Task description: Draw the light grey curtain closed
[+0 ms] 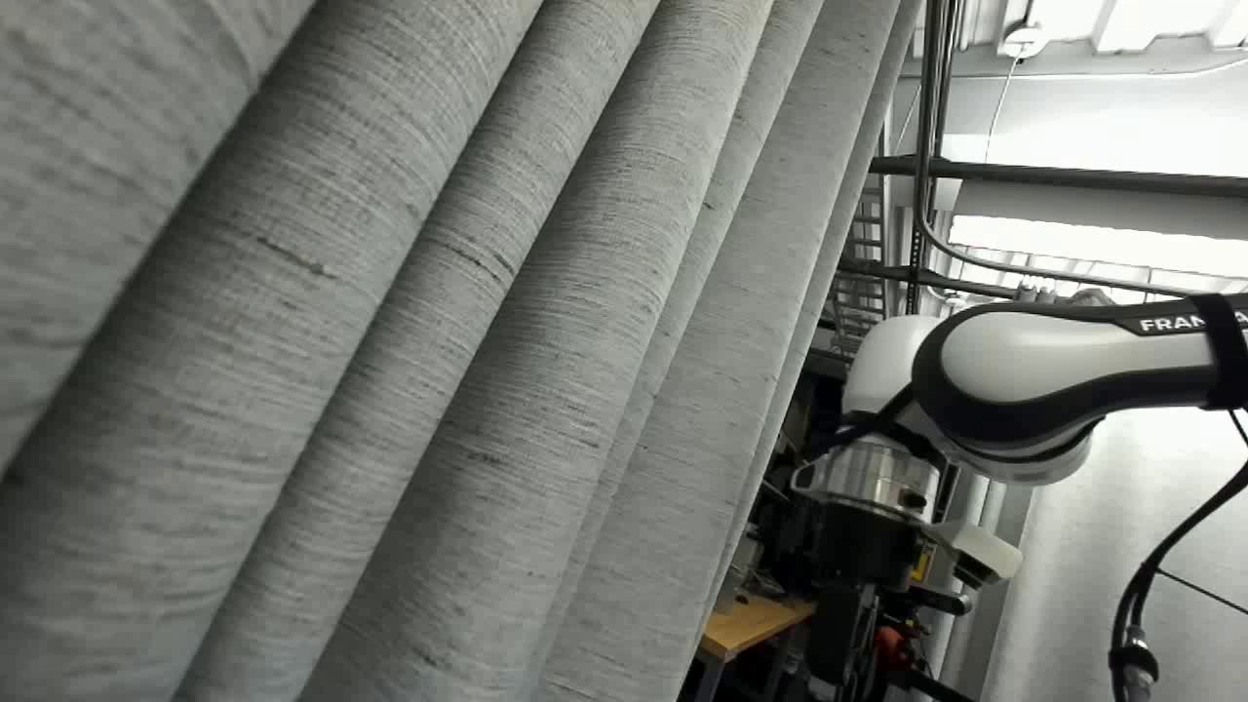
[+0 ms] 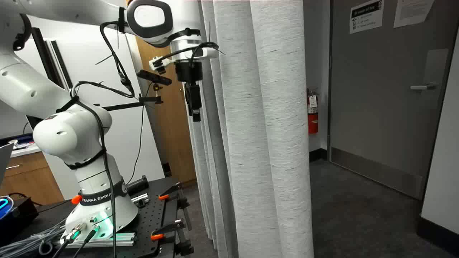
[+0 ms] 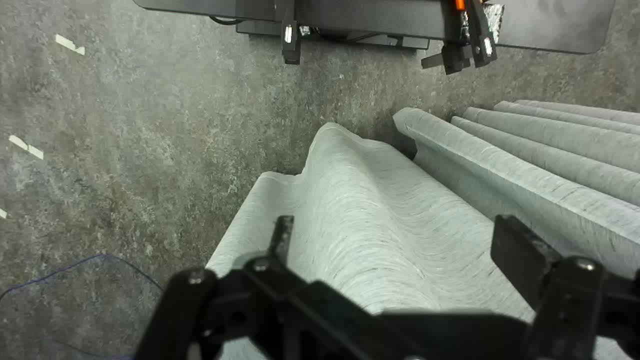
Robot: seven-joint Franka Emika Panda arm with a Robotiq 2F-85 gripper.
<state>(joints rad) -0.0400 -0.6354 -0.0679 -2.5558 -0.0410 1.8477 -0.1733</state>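
In an exterior view, one light grey curtain [image 2: 247, 132] hangs lengthwise from twelve to six o'clock; one hand [image 2: 195, 116], toward its ten, has two fingers [image 3: 522, 260] spread.

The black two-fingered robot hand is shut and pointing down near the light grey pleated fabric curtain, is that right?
Not quite: the hand is open, not shut; the wrist view shows its fingers spread wide apart. It does point down near the curtain.
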